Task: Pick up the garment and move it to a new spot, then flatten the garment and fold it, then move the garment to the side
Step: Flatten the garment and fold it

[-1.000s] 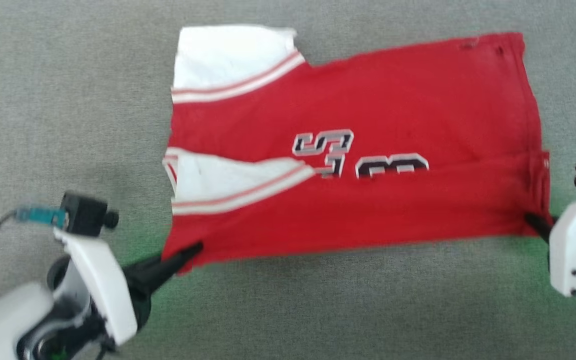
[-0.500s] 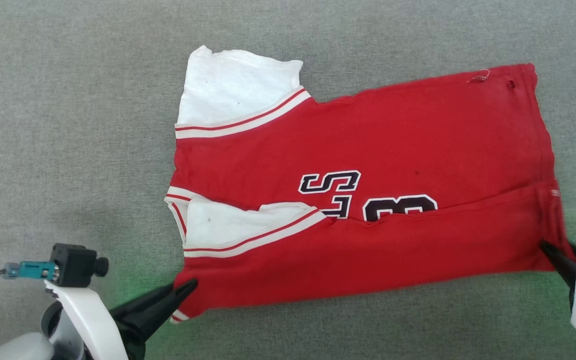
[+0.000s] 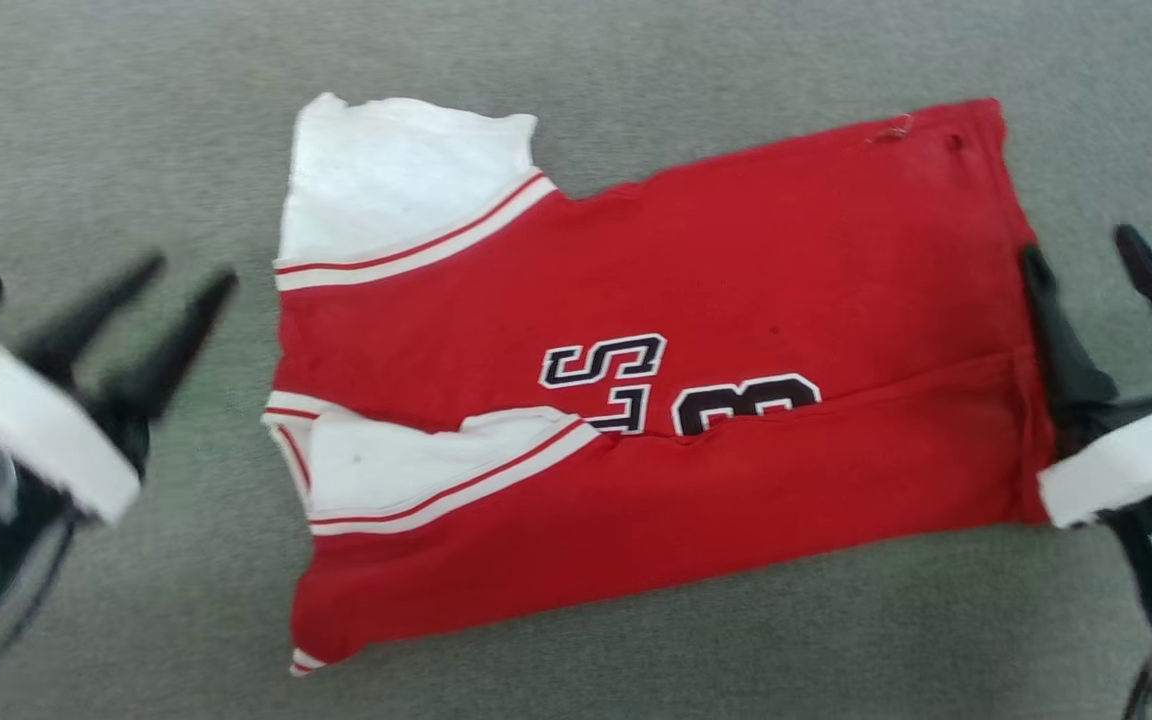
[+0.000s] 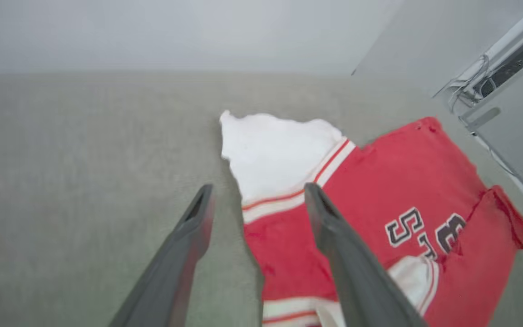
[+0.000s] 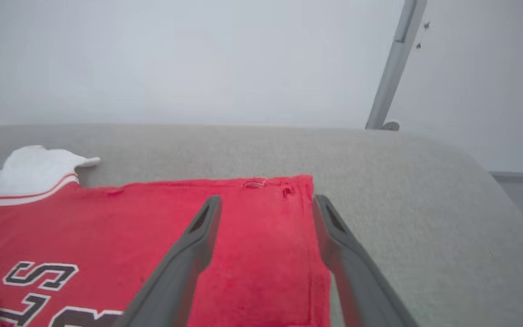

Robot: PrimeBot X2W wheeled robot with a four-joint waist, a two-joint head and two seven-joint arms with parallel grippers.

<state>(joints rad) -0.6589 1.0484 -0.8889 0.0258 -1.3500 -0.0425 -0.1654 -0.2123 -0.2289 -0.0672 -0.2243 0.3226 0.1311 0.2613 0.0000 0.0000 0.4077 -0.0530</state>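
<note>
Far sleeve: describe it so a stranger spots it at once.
On the grey surface lies a red garment, partly folded. At its far left corner a white sleeve sticks out past the red edge. The other sleeve is folded over the red body beside the lettering.

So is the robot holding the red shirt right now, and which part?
No, nothing is held. The left gripper and the right gripper are both open, and the red shirt lies loose on the grey surface.

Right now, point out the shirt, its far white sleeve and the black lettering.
shirt [image 3: 796, 250]: head view, red body.
far white sleeve [image 3: 386, 185]: head view, sleeve middle.
black lettering [image 3: 603, 360]: head view, the S.
</note>
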